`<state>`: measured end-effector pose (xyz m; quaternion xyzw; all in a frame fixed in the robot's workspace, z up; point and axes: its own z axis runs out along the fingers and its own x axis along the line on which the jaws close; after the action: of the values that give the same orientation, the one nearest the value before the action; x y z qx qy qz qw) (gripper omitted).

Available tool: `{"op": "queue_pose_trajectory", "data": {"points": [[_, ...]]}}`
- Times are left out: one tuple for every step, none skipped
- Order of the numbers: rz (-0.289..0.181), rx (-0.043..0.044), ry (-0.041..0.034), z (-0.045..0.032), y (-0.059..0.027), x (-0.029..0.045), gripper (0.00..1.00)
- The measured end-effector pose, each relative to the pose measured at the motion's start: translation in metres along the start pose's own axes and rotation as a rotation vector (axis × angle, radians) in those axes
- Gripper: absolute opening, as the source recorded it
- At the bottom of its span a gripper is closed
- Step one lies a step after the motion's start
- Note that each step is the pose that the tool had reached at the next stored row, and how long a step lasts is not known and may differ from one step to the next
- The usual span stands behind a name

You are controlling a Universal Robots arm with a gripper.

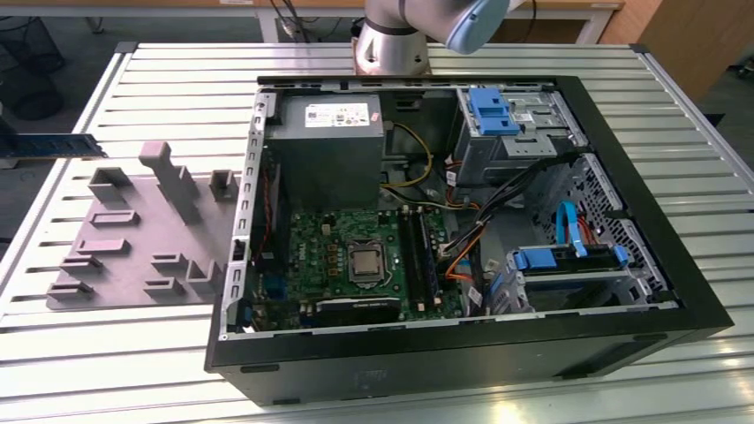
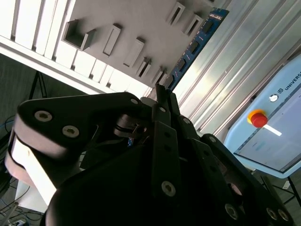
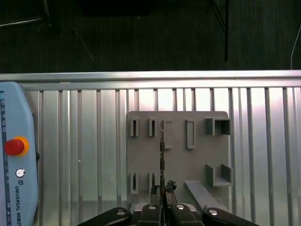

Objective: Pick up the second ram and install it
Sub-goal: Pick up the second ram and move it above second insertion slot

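The second ram (image 2: 195, 44) is a thin blue-green stick with dark chips, and my gripper (image 2: 162, 92) is shut on one end of it. In the first wrist view the ram (image 3: 162, 153) shows edge-on, sticking out from the gripper (image 3: 162, 189) above the grey holder plate (image 3: 178, 160). In the exterior view the ram (image 1: 53, 146) hangs in the air at the far left, above the table and beyond the holder plate (image 1: 130, 238). The open computer case (image 1: 471, 344) lies to the exterior view's right, with the green motherboard (image 1: 342, 238) and its long black slots (image 1: 416, 252) inside.
The case walls rise above the slatted metal table (image 1: 141, 353). The holder plate carries several upright ribs and pockets (image 1: 171, 177). A teach pendant with a red button (image 3: 14, 146) lies on the table beside the plate. The arm's base (image 1: 395, 40) stands behind the case.
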<state>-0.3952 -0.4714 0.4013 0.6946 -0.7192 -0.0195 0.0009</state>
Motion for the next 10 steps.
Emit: {"op": "queue_pose_trajectory", "data": {"points": [[0.000, 0.0000, -0.0001, 0.0000, -0.0005, 0.0000, 0.14], [0.000, -0.0001, 0.0000, 0.0000, -0.0005, 0.0000, 0.14], [0.000, 0.0000, 0.0000, 0.0000, -0.0005, 0.0000, 0.14], [0.000, 0.0000, 0.0000, 0.0000, -0.0005, 0.0000, 0.14], [0.000, 0.0000, 0.0000, 0.0000, -0.0006, 0.0000, 0.14], [0.000, 0.0000, 0.0000, 0.0000, -0.0006, 0.0000, 0.14], [0.000, 0.0000, 0.0000, 0.0000, -0.0007, 0.0000, 0.14], [0.000, -0.0001, 0.0001, -0.0004, -0.0007, 0.0000, 0.14], [0.000, -0.0001, 0.0001, -0.0015, -0.0006, -0.0001, 0.14], [0.000, -0.0001, 0.0001, -0.0032, -0.0006, -0.0001, 0.14]]}}
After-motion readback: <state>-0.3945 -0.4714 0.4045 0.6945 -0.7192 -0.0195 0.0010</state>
